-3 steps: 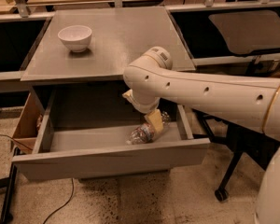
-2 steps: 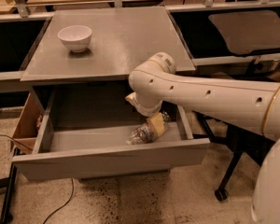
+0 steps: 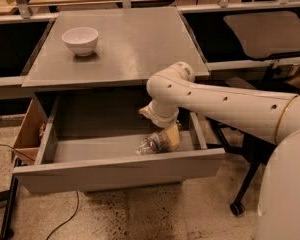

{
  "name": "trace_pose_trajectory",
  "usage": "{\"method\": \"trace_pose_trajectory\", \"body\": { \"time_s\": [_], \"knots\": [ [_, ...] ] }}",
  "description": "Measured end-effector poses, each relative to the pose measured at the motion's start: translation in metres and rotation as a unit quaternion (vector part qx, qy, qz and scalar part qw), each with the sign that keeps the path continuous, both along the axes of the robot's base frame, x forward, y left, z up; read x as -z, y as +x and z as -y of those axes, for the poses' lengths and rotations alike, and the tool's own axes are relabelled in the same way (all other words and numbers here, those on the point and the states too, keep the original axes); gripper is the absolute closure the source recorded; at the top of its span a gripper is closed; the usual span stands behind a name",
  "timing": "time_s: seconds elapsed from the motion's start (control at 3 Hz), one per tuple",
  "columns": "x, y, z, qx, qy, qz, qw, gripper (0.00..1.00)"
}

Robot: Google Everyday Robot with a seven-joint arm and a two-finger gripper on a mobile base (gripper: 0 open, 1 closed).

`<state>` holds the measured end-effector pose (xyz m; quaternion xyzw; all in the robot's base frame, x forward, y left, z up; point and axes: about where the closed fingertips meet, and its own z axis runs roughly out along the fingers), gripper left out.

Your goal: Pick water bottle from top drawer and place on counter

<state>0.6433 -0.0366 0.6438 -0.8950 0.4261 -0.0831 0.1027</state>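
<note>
Claw (image 3: 166, 134): inside the drawer (image 3: 115, 171), at the bottle (image 3: 152, 144); grip cannot be told.
Bowl (image 3: 80, 40): table's (image 3: 135, 44) left part, about midway front to back.

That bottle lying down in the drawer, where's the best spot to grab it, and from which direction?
Probably across its round middle, straight down from above. The bottle lies on its side on the drawer floor near the front wall, so the walls block a sideways approach; only the top is open. The hand is down in the drawer at the bottle's right end.
</note>
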Motion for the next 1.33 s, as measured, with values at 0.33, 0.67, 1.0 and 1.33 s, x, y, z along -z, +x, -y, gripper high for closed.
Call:
{"method": "trace_pose_trajectory", "body": {
  "time_s": [0.33,0.67,1.0,1.33],
  "knots": [
    [0.012,0.001,0.008,-0.003,0.006,-0.039,0.9992,0.18],
    [0.004,0.000,0.021,0.016,0.022,-0.072,0.9971,0.51],
    [-0.017,-0.004,0.032,0.035,0.034,-0.073,0.9961,0.72],
    [-0.053,-0.020,0.045,0.072,0.058,-0.066,0.9935,0.95]
  ]
}}
